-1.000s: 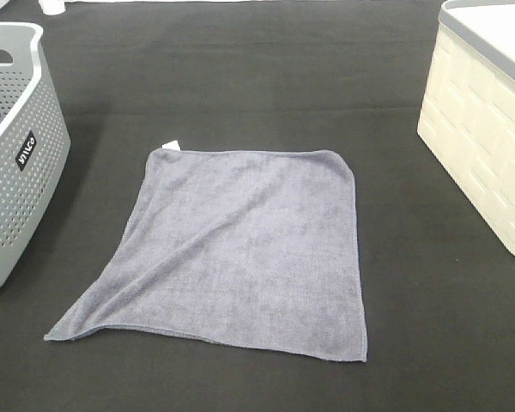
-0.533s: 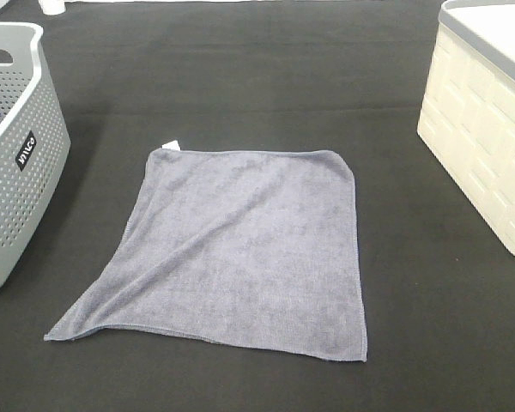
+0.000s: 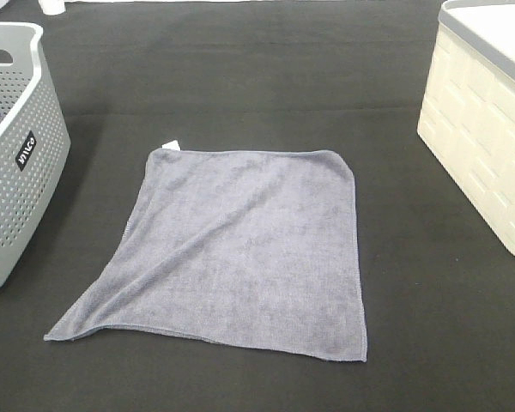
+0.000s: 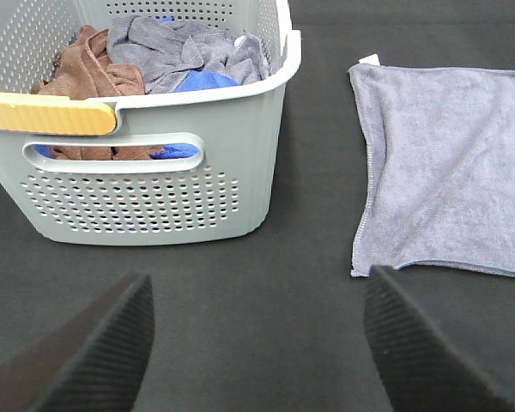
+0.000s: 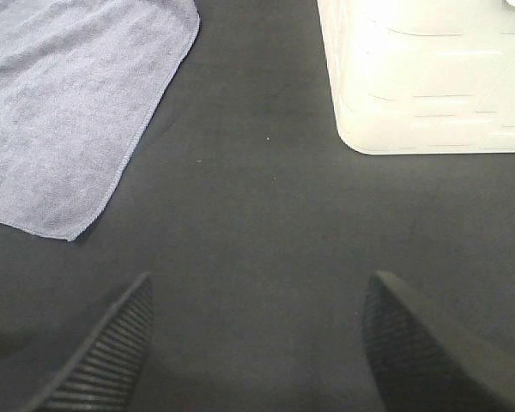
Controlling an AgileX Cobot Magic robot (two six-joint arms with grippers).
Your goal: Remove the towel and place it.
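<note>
Since the towel point(image 3: 240, 253) looks soft and limp on the counter point(image 3: 240, 77), I'd pinch a hemmed corner; both my end effectors point(image 4: 256, 343) point(image 5: 256, 343) gape wide, empty.

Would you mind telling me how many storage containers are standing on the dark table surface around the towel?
2. A grey perforated basket holding cloths stands at the left edge, and a cream bin stands at the right edge. The towel lies flat between them, touching neither. Others may sit outside the views.

left gripper point(image 4: 256, 343) and right gripper point(image 5: 256, 343), both jaws spread, empty
</note>
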